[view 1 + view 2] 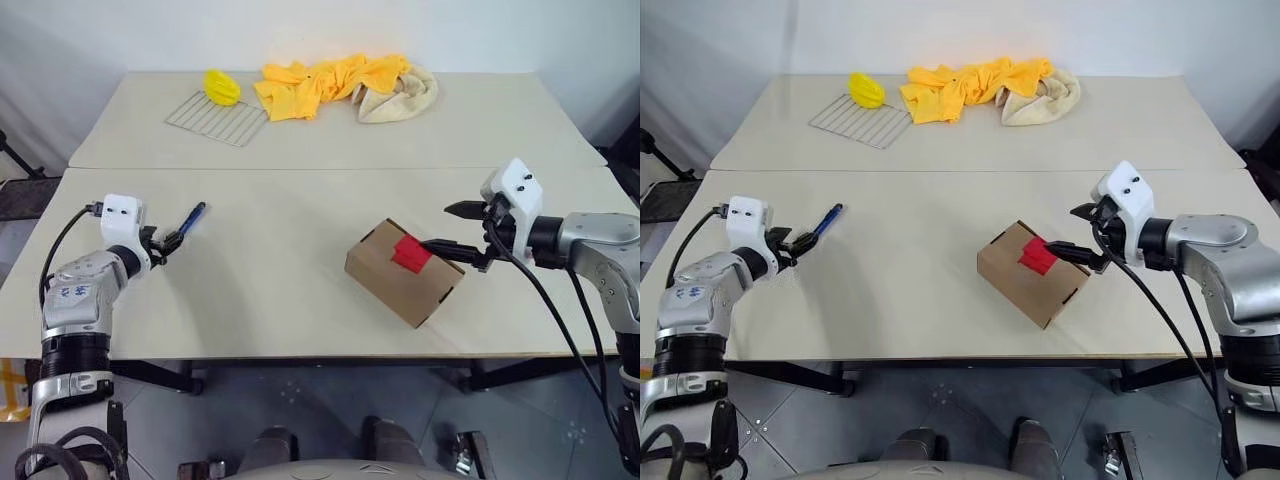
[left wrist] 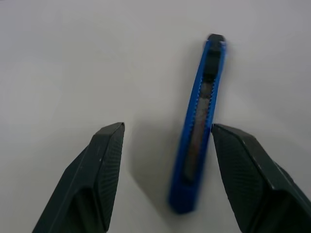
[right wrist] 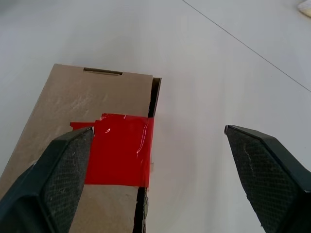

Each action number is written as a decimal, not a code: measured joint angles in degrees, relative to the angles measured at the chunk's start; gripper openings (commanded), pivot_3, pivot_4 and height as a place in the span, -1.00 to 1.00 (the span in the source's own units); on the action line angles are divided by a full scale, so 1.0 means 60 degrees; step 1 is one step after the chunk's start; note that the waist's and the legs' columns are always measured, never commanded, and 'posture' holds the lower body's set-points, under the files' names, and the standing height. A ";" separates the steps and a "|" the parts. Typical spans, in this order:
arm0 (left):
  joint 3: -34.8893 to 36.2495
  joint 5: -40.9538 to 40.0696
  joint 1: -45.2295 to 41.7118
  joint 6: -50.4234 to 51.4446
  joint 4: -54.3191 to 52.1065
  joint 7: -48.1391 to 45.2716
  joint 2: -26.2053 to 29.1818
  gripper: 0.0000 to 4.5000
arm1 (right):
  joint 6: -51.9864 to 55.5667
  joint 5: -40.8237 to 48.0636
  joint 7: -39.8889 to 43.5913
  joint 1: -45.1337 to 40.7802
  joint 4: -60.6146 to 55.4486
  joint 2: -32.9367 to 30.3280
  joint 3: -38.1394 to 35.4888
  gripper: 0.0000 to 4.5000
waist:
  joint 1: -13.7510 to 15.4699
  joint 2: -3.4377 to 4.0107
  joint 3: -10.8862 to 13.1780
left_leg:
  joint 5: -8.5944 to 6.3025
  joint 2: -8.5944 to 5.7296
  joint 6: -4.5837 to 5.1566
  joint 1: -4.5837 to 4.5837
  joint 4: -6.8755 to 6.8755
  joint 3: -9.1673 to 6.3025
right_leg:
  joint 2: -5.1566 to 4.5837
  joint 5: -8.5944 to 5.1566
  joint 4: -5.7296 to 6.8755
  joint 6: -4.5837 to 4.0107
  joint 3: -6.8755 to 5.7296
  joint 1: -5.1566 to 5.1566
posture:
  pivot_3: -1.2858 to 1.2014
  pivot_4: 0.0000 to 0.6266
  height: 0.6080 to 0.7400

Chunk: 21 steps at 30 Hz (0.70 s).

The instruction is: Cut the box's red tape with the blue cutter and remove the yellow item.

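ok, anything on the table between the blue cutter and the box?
No, just bare tabletop. In the left eye view nothing lies between the blue cutter and the box.

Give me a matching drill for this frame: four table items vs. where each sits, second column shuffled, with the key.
Items:
1. blue cutter
2. red tape
3. wire rack
4. yellow cloth

Places:
A. far table, heaped against a beige towel
B. on the near table between the left gripper's open fingers
C. stuck across the box's flap seam, by the right gripper
D. far table, left side, a yellow lump at its corner

Pairs: 1-B, 2-C, 3-D, 4-A
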 measured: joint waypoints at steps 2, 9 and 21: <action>-0.0045 0.0003 -0.0135 -0.0033 0.0196 -0.0126 0.0002 0.32 | 0.0053 -0.0001 0.0003 0.0000 -0.0003 -0.0029 -0.0003 1.00 | 0.0015 0.0000 0.0000 | 0.0000 0.0001 0.0000 0.0002 0.0001 0.0000 | 0.0000 0.0000 0.0003 0.0000 -0.0001 0.0001 | 0.03 -0.52 1.00; -0.0333 0.0032 -0.0382 0.0092 0.0477 -0.0676 0.0115 0.32 | 0.0151 0.0003 0.0035 0.0068 -0.0096 -0.0205 -0.0005 1.00 | 0.0039 0.0002 -0.0001 | 0.0000 -0.0001 0.0000 0.0004 0.0006 0.0000 | -0.0002 0.0000 0.0007 0.0000 0.0000 0.0003 | 0.03 -0.52 1.00; -0.0704 0.0159 -0.0722 0.0399 0.0854 -0.0975 0.0352 -0.29 | 0.0325 0.0008 0.0053 0.0097 -0.0240 -0.0386 -0.0019 1.00 | 0.0015 0.0028 -0.0017 | 0.0000 -0.0001 0.0000 0.0024 0.0005 0.0015 | -0.0001 0.0000 0.0021 0.0000 0.0015 0.0005 | 0.03 -0.52 1.00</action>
